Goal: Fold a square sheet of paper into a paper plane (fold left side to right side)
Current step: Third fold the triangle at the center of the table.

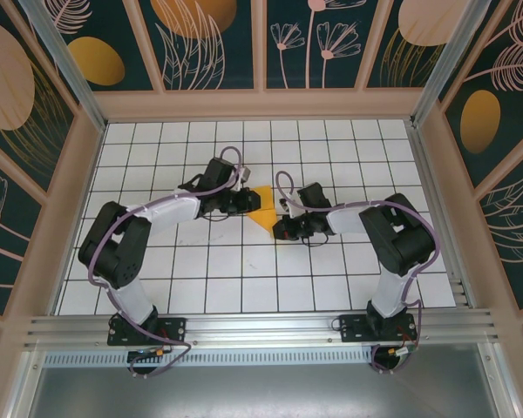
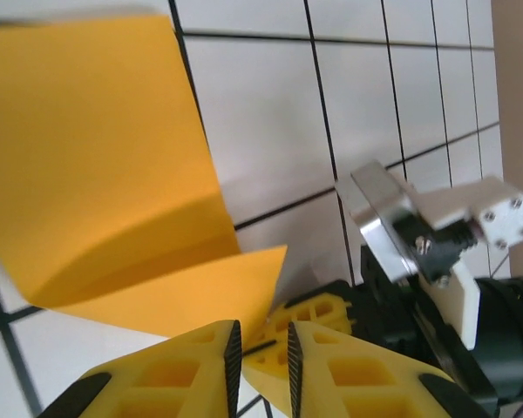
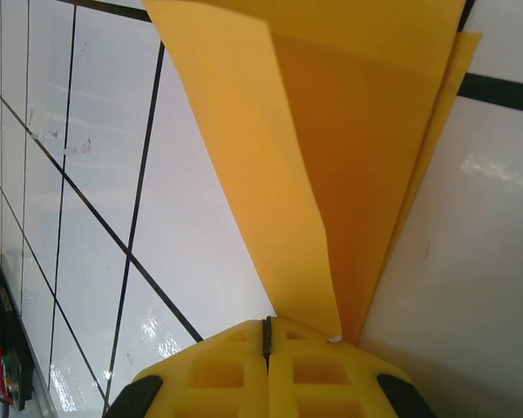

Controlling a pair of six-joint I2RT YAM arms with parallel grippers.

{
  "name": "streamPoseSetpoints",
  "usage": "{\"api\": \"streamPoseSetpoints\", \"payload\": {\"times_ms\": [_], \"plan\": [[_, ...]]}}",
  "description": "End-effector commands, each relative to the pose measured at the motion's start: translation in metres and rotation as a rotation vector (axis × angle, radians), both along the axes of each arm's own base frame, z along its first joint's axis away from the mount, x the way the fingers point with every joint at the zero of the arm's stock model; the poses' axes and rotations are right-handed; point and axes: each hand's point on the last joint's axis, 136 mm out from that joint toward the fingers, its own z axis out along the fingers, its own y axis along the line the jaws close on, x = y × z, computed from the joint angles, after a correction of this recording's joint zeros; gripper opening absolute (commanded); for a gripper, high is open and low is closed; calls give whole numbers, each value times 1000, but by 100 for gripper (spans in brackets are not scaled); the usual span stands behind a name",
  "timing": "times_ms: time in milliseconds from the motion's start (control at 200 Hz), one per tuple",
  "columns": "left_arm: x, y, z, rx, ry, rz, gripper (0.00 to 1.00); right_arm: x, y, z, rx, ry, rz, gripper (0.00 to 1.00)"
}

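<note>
Claws meet over the middle of the white-tiled counter (image 1: 200, 270), one on either side of the square sheet of paper (image 1: 263, 209), which lies folded there. Of the two, the right claw (image 3: 266, 326) is fully closed, its yellow fingers (image 3: 322, 374) pressed flat together along a thin seam. The narrow end of the orange sheet comes down to the tip of one finger just beside that seam (whether any paper is nipped there, I cannot tell). By contrast the left claw (image 2: 263, 335) stands only a sliver apart, and the other claw's yellow finger shows through the gap. The sheet's lower edge reaches its fingertips, touching or just behind them. One flap of the paper is bent up off the tiles, darker along the crease.
</note>
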Motion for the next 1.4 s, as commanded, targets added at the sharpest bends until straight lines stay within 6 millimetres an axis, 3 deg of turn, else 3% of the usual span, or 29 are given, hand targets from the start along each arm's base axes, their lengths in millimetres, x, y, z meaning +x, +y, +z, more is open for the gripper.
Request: {"api": "streamPoseSetpoints", "payload": {"times_ms": [0,290,621,961,1221,1396], "plan": [[-19,-17,-10,-45,47,-45,24,-33,-37,-53,-193,182,-51,0],[-24,-31,-33,-57,95,-66,21,-31,-37,-54,-203,181,-53,0],[-21,-30,-60,-16,126,-49,20,-31,-39,-57,-223,185,-55,0],[-8,-1,-107,195,141,23,19,-37,-48,-64,-275,205,-57,0],[10,35,-106,252,123,100,18,-38,-51,-68,-295,219,-61,0],[36,61,-98,287,90,145,18,-38,-51,-69,-297,223,-63,0]]}}
